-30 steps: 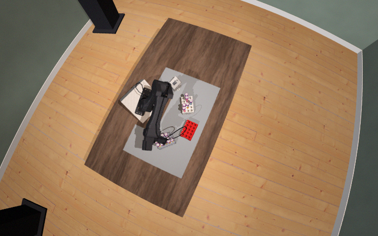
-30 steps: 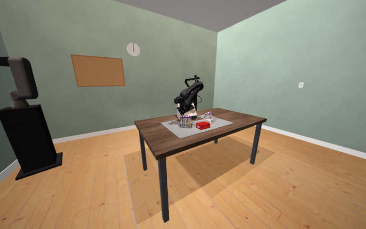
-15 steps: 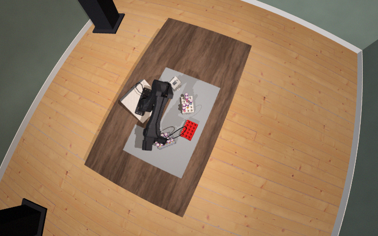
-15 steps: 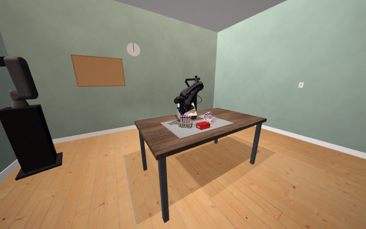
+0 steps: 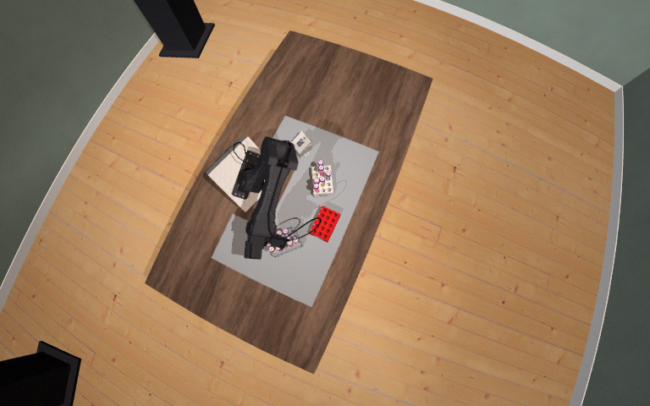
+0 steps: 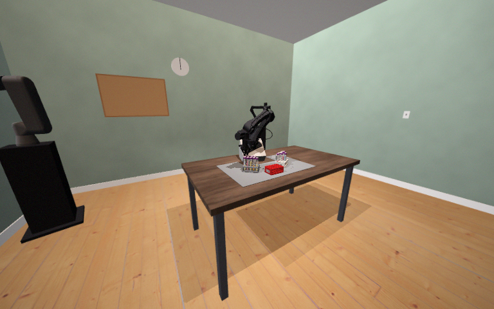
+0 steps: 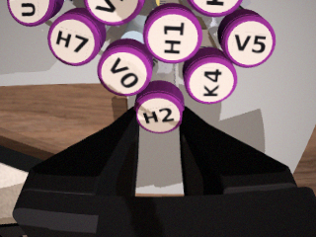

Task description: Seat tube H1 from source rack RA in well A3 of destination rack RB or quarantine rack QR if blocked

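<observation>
Tube H1 (image 7: 173, 34) has a purple-rimmed white cap and stands among other tubes in grey rack RA (image 5: 288, 251) (image 6: 251, 170). My gripper (image 7: 159, 117) is shut on tube H2 (image 7: 159, 115), just below H1 in the wrist view. Caps V0 (image 7: 124, 71) and K4 (image 7: 210, 81) sit close on either side, between H2 and H1. I cannot tell whether H2 is raised in its well. White rack RB (image 5: 322, 194) (image 6: 283, 164) holds several tubes. Red rack QR (image 5: 325, 223) (image 6: 273, 168) shows no tubes. The arm partly hides RA in the top view.
Caps H7 (image 7: 74, 40) and V5 (image 7: 248, 43) stand near H1. A small white box (image 5: 303, 145) lies at the mat's far end from RA; no lit lamp can be made out. A thin dark cable (image 5: 311, 226) seems to hang between the arm and QR.
</observation>
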